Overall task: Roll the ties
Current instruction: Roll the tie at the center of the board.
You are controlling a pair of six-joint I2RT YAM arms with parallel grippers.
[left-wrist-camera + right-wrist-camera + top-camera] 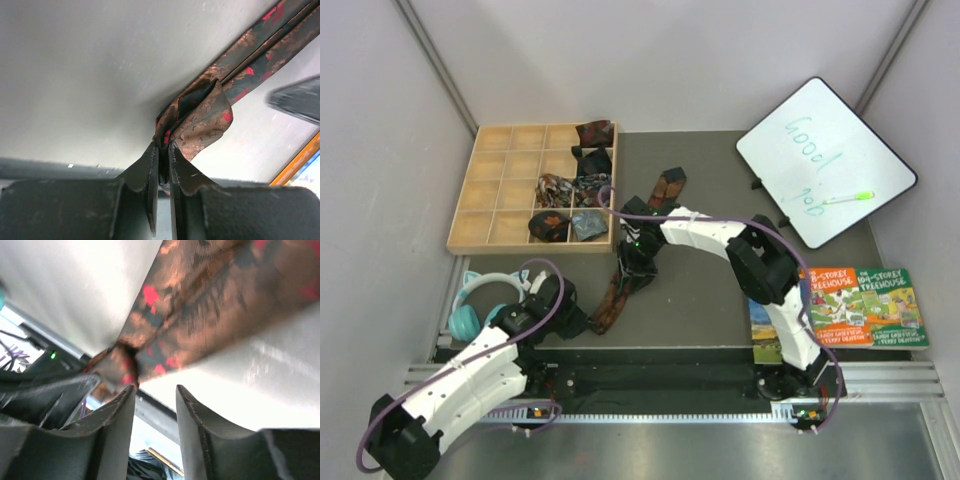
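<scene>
The dark table (720, 190) carried a whiteboard (825, 150) at its far right corner and a wooden tray (500, 195) of square compartments at its far left. Three books (868, 305) lay at the right edge and teal headphones (468, 308) at the left, close beside the left arm. The long tie (610, 300) ran slantwise across the middle of the table, its midsection hidden under the right arm. Rolled ties (558, 188) filled the tray's right-hand compartments. The left pincer (162, 150) was pinched tight on the long tie's folded near end. The right pincer (155, 390) stood over the strip with its fingers apart, gripping nothing.
</scene>
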